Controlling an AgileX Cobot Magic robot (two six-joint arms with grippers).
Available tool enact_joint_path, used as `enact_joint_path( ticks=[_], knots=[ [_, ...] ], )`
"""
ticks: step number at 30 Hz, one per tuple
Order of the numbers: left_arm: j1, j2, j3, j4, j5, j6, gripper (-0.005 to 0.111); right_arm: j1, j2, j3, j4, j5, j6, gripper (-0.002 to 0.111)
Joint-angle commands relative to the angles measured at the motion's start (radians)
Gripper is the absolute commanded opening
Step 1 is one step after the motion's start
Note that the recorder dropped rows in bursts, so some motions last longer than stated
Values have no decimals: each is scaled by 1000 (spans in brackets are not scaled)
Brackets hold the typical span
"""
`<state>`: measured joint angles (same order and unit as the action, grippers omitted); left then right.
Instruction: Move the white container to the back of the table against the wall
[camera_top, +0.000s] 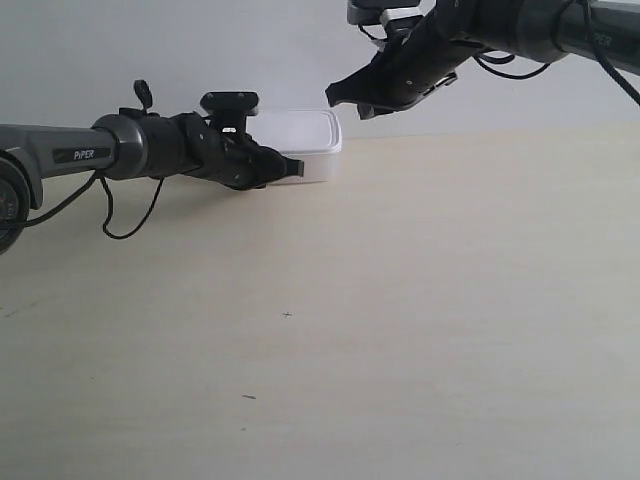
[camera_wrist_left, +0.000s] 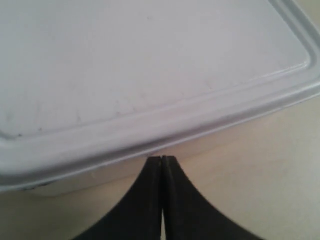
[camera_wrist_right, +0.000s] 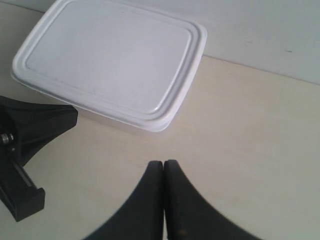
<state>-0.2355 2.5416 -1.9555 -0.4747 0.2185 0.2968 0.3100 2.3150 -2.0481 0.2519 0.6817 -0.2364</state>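
Note:
The white container (camera_top: 300, 135) (camera_wrist_left: 150, 70) (camera_wrist_right: 112, 62), a lidded rounded box, stands on the beige table (camera_top: 400, 300) at the back, close to the pale wall (camera_top: 200, 50). My left gripper (camera_wrist_left: 163, 159) (camera_top: 294, 168) is shut with nothing in it, its tips touching the container's near side just under the lid rim. My right gripper (camera_wrist_right: 163, 164) (camera_top: 333, 97) is shut and empty, hovering in the air above and beside the container's right end. The left gripper's fingers (camera_wrist_right: 35, 125) show beside the box in the right wrist view.
The wall runs along the table's far edge just behind the container. A few tiny dark specks (camera_top: 287, 315) mark the wood surface in front. Cables (camera_top: 120, 215) hang from the arm at the exterior view's left.

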Motion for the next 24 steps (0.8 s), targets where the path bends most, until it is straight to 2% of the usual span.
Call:
enact_joint_path(
  ticks=[1, 15, 20, 24],
  knots=[
    [1, 1, -12, -12, -34, 6, 0, -4, -11, -6, -5, 12, -4, 0],
    [3, 1, -25, -3, -27, 63, 0, -4, -11, -6, -9, 18, -6, 0],
    [4, -1, -25, 57, 87, 71, 0, -4, -11, -6, -22, 20, -6, 0],
    [4, -18, -25, 44, 83, 71, 0, -4, -11, -6, -22, 22, -6, 0]
  ],
)
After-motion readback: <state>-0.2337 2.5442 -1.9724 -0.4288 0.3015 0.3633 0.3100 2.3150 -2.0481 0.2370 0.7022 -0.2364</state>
